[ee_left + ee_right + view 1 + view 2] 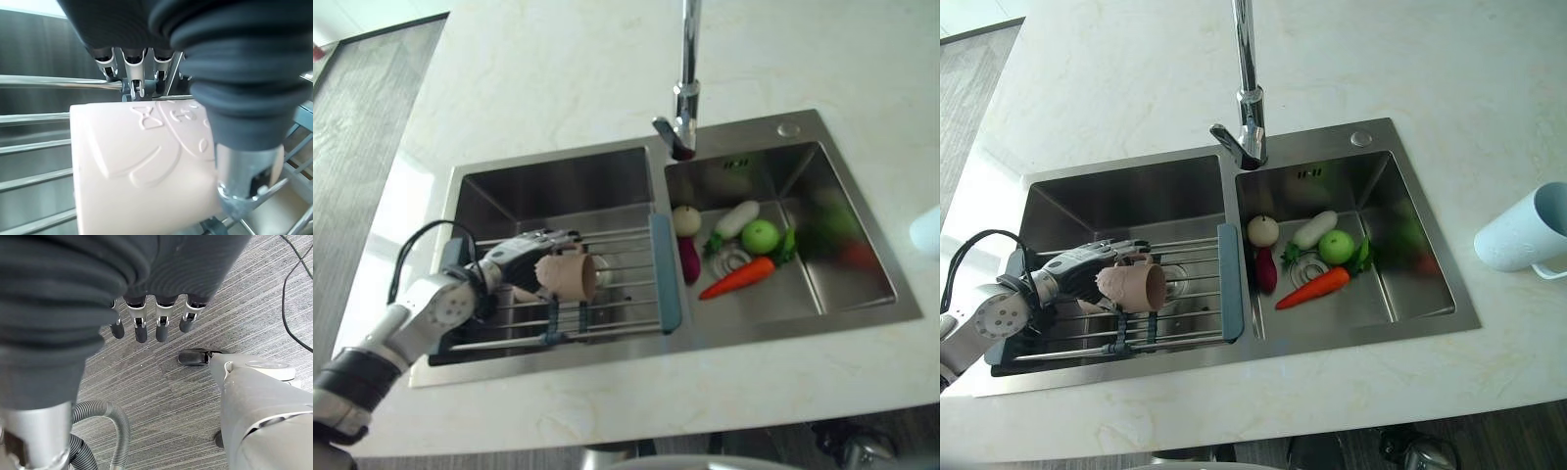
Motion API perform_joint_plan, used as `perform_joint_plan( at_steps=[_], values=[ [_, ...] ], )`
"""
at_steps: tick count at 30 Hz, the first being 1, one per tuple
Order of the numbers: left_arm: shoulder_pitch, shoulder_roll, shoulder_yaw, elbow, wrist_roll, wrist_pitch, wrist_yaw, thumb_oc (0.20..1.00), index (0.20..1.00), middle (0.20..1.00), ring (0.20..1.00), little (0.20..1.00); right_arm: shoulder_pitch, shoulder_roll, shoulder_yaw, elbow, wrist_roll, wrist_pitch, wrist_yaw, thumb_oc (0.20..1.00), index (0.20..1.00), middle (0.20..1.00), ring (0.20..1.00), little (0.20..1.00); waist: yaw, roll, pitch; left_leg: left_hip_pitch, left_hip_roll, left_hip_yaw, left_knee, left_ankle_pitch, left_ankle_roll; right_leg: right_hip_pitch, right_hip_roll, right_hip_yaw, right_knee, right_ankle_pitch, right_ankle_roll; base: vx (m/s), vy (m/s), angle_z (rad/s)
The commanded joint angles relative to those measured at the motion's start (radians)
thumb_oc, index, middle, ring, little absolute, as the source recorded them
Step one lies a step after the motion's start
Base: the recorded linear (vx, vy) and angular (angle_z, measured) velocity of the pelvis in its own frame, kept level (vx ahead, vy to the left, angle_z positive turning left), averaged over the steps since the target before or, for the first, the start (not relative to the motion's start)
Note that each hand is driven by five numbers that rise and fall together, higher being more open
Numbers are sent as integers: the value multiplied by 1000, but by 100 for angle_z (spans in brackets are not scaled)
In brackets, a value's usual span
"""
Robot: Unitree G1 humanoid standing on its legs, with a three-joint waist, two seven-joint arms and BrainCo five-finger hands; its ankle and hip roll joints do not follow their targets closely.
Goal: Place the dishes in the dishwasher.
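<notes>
Now the left hand (1087,266) is at the pink cup (1134,283), fingers and thumb spread open, just over the wire rack (1185,294) across the left sink basin (1126,196), likely about to lift it out for the dishwasher. Right hand (146,328) hangs low over the floor, fingers relaxed. Toy vegetables (1312,284) sit in the right basin; blue mug (1528,233) lies on the worktop (1430,59) far right.

L robot hand (1102,266) reaching fwd, fingers spread open, R robot hand (146,325) hanging, fingers relaxed
</notes>
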State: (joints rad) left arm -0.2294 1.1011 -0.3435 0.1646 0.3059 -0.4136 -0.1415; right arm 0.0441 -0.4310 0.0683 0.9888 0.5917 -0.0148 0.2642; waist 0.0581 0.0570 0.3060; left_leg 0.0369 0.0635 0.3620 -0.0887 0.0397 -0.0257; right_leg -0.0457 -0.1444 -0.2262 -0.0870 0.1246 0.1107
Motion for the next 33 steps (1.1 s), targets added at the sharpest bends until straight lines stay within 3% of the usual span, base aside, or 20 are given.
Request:
perform_joint_plan(
  at_steps=[1, 9, 25, 33],
  values=[
    [13, -1, 27, 11, 6, -43, -11, 1000, 1000, 1000, 1000, 1000, -11, -7, 7, -15, 14, -17, -9, 1000, 1000, 1000, 1000, 1000, 9, -11, -6, -61, -19, -47, 52, -101, 16, -12, -89, -92, 137, -130, 126, 0, 0, 0],
    [44, 9, 29, -5, 3, -56, 12, 1000, 1000, 1000, 1000, 1000, -11, -9, 4, -19, 15, -14, -7, 1000, 1000, 1000, 1000, 1000, 11, -8, -2, -61, -21, -47, 52, -102, 17, -14, -90, -93, 141, -131, 129, 0, 0, 0],
    [133, 34, 23, -11, 43, -192, 72, 1000, 1000, 1000, 1000, 1000, -13, -13, 5, -15, -1, -12, 0, 1000, 1000, 1000, 1000, 1000, 14, 0, -12, -48, -27, -51, 41, -104, 17, -7, -92, -95, 145, -136, 135, 0, 0, 0],
    [178, 24, -3, 17, 78, -188, 111, 1000, 1000, 1000, 1000, 1000, -17, -19, 8, -11, -13, -15, 6, 1000, 1000, 1000, 1000, 1000, 16, 0, -11, -48, -24, -52, 38, -103, 15, -8, -92, -98, 143, -137, 138, 0, 0, 0]
  ],
)
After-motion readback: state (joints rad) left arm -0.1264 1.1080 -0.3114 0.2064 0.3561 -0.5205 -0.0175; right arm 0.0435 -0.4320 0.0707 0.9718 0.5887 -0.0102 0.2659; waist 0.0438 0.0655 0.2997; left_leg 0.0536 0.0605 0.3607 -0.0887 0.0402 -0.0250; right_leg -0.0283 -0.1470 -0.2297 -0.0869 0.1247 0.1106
